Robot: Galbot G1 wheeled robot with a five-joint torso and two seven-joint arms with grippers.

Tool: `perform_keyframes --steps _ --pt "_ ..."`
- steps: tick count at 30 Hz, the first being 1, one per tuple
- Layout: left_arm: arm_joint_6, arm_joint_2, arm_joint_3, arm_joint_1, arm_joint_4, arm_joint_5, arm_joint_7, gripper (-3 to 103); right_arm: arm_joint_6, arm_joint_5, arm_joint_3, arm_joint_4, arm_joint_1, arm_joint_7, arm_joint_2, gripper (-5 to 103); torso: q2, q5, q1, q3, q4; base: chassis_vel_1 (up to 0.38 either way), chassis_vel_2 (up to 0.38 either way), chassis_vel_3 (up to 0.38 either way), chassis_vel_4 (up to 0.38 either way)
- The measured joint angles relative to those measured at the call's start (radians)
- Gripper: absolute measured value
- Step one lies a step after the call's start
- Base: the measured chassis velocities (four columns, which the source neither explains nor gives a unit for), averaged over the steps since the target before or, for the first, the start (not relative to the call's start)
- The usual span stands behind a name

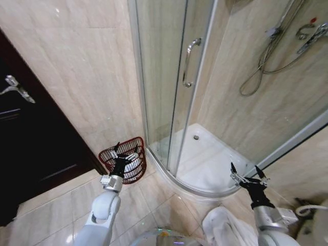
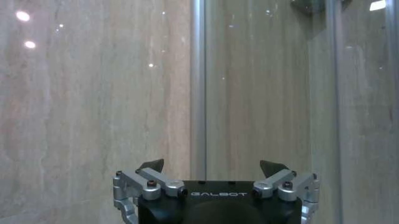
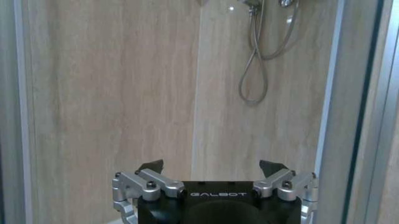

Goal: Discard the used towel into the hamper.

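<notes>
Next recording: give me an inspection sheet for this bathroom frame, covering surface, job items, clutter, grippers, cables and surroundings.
Surface: beige tiled floor.
Job's things: hamper on the floor by the wall, something white inside; white towel bunched at the bottom edge.
Clutter: nothing seen.
Grippers: left gripper open, in front of the hamper; right gripper open, near the shower tray.
Cables: a white cable at the lower right.
Surroundings: glass shower door, shower hose, dark door.

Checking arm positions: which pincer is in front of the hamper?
The left pincer, open, overlapping the hamper; the right pincer is by the shower tray.
</notes>
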Motion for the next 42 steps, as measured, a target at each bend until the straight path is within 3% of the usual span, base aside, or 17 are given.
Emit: perform_keyframes --steps 27,42 --pt "-0.022 -0.016 0.002 0.015 0.001 0.013 0.002 100 0.032 0.007 0.011 -0.003 -0.024 0.005 -0.008 100 0.000 -0.0002 0.000 0.000 -0.0001 -0.034 -0.032 -0.018 -0.018" --pt "-0.049 -0.012 -0.009 0.026 0.004 -0.004 0.003 100 0.013 -0.021 0.002 0.015 -0.026 0.006 0.002 100 0.000 -0.0002 0.000 0.000 0.0001 0.009 -0.005 -0.005 0.009"
